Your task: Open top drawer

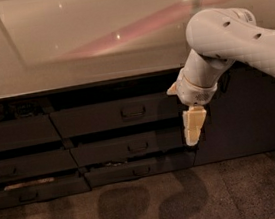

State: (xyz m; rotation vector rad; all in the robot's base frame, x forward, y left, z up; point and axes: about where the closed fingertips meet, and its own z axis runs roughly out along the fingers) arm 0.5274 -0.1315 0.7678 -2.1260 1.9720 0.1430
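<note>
The top drawer (98, 117) is a wide dark grey-brown front just under the counter, in the middle column. Its small dark loop handle (133, 112) sits at the centre. A dark gap shows above the front, and no inner tray shows. My gripper (193, 127), cream-coloured, hangs pointing down from the white arm (230, 44). It is in front of the drawer column's right end, right of the handle and a little lower. It holds nothing that I can see.
Two narrower drawers (132, 147) lie below the top one, and more drawers (15, 135) stack at the left. The lowest left drawer (29, 185) is ajar with something pale inside. A dark cabinet door (249, 112) is at the right. A glossy countertop (79, 48) is above, carpet (150, 205) below.
</note>
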